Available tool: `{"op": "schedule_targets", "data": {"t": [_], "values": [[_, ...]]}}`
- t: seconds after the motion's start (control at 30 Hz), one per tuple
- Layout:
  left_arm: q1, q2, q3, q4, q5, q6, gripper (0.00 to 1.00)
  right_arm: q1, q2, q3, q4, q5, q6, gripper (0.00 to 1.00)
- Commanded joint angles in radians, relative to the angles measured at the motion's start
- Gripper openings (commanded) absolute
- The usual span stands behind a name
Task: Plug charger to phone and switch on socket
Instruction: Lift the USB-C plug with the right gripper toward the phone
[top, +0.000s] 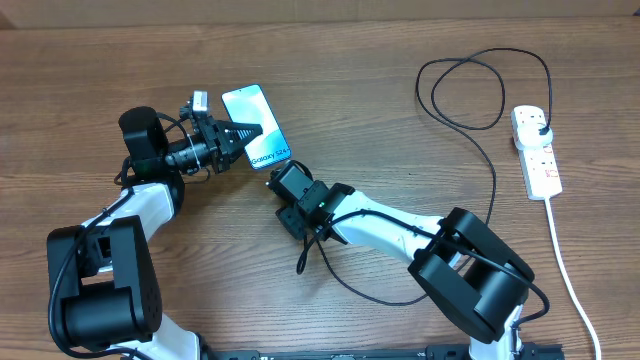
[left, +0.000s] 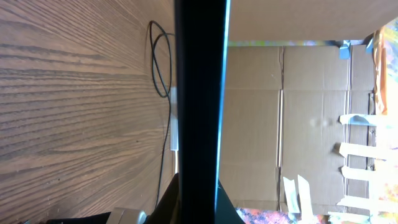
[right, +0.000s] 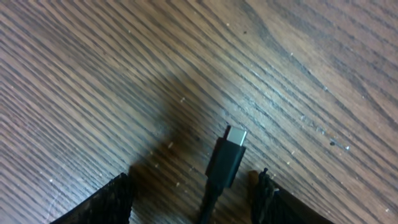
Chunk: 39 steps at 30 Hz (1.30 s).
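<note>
The phone (top: 256, 126), its light screen showing "Galaxy", is held tilted off the table by my left gripper (top: 238, 135), which is shut on its left edge. In the left wrist view the phone (left: 199, 93) is an edge-on dark bar between the jaws (left: 198, 190). My right gripper (top: 289, 184) sits just below the phone's lower end, fingers apart (right: 189, 186). The charger's connector tip (right: 229, 152) lies between them, touched by neither. The black cable (top: 493, 175) loops across the table to its plug (top: 540, 124) in the white socket (top: 540, 160) at far right.
The socket's thick white cord (top: 568, 270) runs down the right side toward the front edge. The cable (top: 350, 285) makes a loop (top: 470, 90) at the back right and another under the right arm. Cardboard walls (left: 298, 112) stand behind the table.
</note>
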Motion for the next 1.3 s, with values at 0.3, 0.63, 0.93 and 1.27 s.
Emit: {"op": "schedule_targets", "data": {"t": [0.3,0.63,0.93,1.27], "values": [[0.032,-0.001,0.024,0.013,0.032,0.012,0.04,0.003,0.067,0.009,0.006,0.027,0.031,0.39],[0.039,-0.001,0.024,0.013,0.035,0.012,0.04,0.002,0.067,0.02,-0.053,0.02,0.095,0.13],[0.039,-0.001,0.024,0.012,0.035,0.011,0.04,0.002,0.066,0.104,-0.166,-0.08,0.106,0.04],[0.043,-0.001,0.024,0.012,0.034,0.011,0.04,-0.101,0.011,0.147,-0.239,-0.453,0.158,0.04]]}}
